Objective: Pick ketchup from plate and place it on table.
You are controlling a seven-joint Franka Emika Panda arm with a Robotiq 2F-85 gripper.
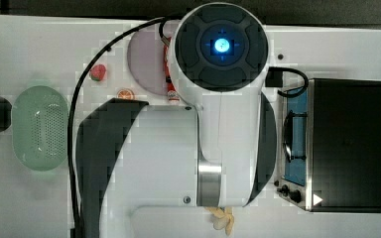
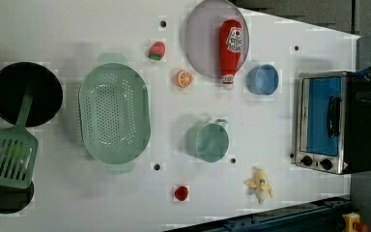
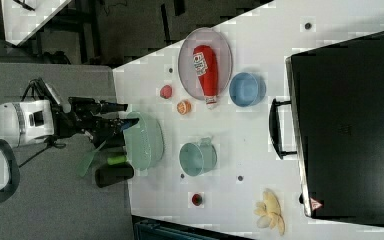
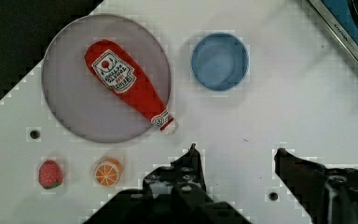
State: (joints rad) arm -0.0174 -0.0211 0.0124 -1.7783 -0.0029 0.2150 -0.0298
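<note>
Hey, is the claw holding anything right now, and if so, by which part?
Nothing is held. The claw is open with bare table between its fingers, and the ketchup lies apart from it on the plate.

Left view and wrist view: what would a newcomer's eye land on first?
The red ketchup lying on the pale plate, its white end past the rim toward the blue dish. Next, the big green basket at the left view's left. In the wrist view the gripper hangs over bare table, jaws open.
</note>
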